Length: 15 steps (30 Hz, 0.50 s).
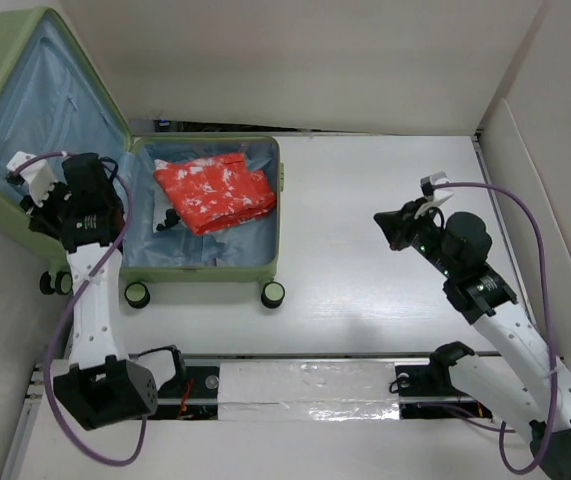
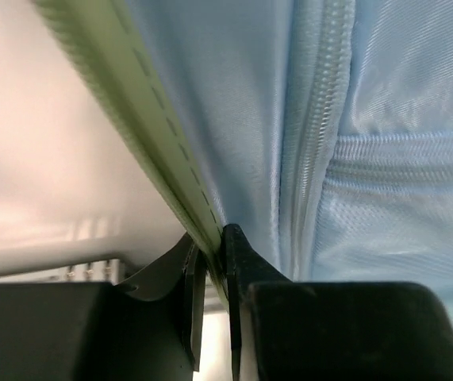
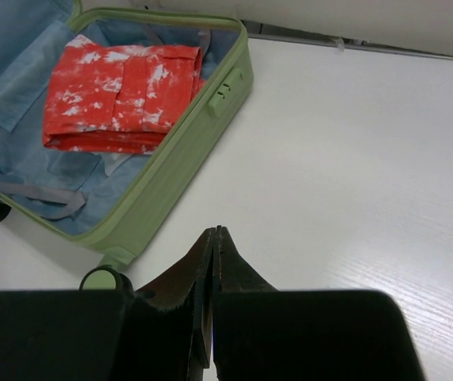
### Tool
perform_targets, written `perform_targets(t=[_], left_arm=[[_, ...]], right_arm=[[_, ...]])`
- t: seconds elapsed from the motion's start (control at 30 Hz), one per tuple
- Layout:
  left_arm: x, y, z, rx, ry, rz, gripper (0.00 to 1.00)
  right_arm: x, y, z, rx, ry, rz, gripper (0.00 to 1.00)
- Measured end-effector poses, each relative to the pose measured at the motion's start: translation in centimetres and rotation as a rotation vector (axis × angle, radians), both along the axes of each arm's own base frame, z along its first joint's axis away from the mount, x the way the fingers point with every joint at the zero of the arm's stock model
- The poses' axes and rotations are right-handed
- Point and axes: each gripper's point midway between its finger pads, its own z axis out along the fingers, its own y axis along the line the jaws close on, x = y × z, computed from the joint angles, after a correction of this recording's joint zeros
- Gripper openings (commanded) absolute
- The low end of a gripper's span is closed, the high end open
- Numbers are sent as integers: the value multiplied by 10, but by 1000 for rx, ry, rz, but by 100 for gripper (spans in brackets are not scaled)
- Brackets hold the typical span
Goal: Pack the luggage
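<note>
The right gripper hangs over the white table, its jaws pressed together on nothing. Ahead of it and off to its left, well apart, lies the luggage, a light green hard-shell suitcase. It is open, with its base flat on the table and its black-and-green wheels on the side nearest the arms. Inside the base, on the pale blue lining, rests a folded red garment with white blotches, and a grey strap lies loose on the lining nearer the gripper. The left gripper is at the raised lid, which stands beside the base on the side away from the right gripper. Its jaws pinch the lid's green rim, one finger on the shell side and the other finger against the blue lining. Just beyond that finger, a zipper runs up the lining.
</note>
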Motion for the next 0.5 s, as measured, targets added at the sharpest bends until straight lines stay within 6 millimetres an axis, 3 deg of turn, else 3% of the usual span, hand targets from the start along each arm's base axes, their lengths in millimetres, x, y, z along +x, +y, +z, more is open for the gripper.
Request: perform_targets(t=[0.17, 0.3, 0.5], left_arm=[[16, -64, 18, -2, -73, -273, 0], [10, -103, 29, -31, -148, -541, 0], [7, -170, 24, -62, -158, -1065, 0]], right_arm=[[10, 7, -12, -19, 47, 8, 3], [16, 14, -24, -40, 89, 20, 2], [11, 35, -12, -40, 78, 55, 2]])
